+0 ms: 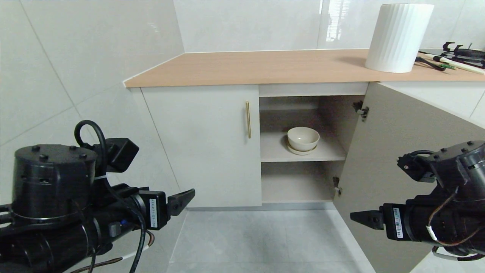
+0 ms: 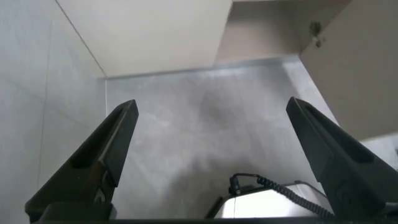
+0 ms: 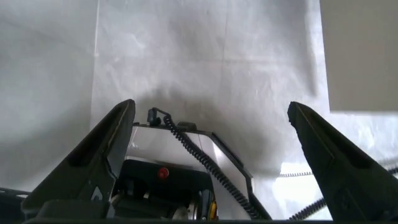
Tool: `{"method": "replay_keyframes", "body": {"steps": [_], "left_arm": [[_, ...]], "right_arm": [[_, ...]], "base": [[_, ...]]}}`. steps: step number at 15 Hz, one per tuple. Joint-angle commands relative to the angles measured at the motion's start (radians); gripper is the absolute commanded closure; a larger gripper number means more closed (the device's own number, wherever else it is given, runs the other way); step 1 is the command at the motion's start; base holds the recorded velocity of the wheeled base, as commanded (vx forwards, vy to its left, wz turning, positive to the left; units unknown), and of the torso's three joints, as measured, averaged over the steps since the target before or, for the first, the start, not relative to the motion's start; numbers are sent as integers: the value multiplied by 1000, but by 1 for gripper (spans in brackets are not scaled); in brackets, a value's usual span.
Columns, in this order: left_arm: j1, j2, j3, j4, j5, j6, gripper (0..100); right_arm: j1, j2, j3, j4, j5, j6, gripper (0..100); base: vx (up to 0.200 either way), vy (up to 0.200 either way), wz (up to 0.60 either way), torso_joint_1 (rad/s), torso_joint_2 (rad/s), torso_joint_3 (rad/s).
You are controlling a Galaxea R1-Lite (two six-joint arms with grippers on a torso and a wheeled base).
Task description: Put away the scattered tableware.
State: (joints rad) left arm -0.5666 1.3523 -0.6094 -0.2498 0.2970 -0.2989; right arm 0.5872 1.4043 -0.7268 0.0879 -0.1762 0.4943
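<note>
A cream bowl (image 1: 303,138) sits on a small plate (image 1: 301,151) on the middle shelf of the open cabinet. My left gripper (image 1: 182,201) hangs low at the left, well short of the cabinet, pointing right; in the left wrist view the left gripper (image 2: 211,115) stands open over the grey floor with nothing between its fingers. My right gripper (image 1: 362,219) is low at the right, in front of the open door, pointing left. In the right wrist view the right gripper (image 3: 211,115) is open and empty above the floor.
The cabinet's right door (image 1: 398,151) is swung open toward me; the left door (image 1: 204,144) with a brass handle (image 1: 248,119) is closed. On the wooden counter (image 1: 257,66) stand a white ribbed cylinder (image 1: 399,36) and some utensils (image 1: 451,60). A tiled wall (image 1: 75,57) is at left.
</note>
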Motion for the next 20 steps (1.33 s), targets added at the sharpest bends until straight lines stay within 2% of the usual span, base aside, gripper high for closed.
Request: {"method": "replay_keyframes", "body": {"steps": [1, 7, 9, 13, 20], "left_arm": [[2, 2, 0, 0, 1, 0, 0], [2, 4, 5, 0, -1, 0, 0], [2, 2, 8, 0, -1, 0, 0], [-3, 2, 13, 0, -1, 6, 0], [-6, 4, 13, 0, -1, 4, 0]], "right_arm": [[0, -1, 1, 0, 0, 0, 0], [0, -36, 3, 3, -22, -17, 0], [-3, -93, -23, 104, -36, -56, 0], [-17, -119, -166, 438, -49, -60, 0], [-29, -100, -180, 529, -49, -83, 0]], "base": [[0, 0, 0, 0, 0, 0], [0, 0, 0, 0, 0, 0], [0, 0, 0, 0, 0, 0], [0, -50, 0, 2, 1, 1], [0, -200, 0, -1, 4, 3]]}}
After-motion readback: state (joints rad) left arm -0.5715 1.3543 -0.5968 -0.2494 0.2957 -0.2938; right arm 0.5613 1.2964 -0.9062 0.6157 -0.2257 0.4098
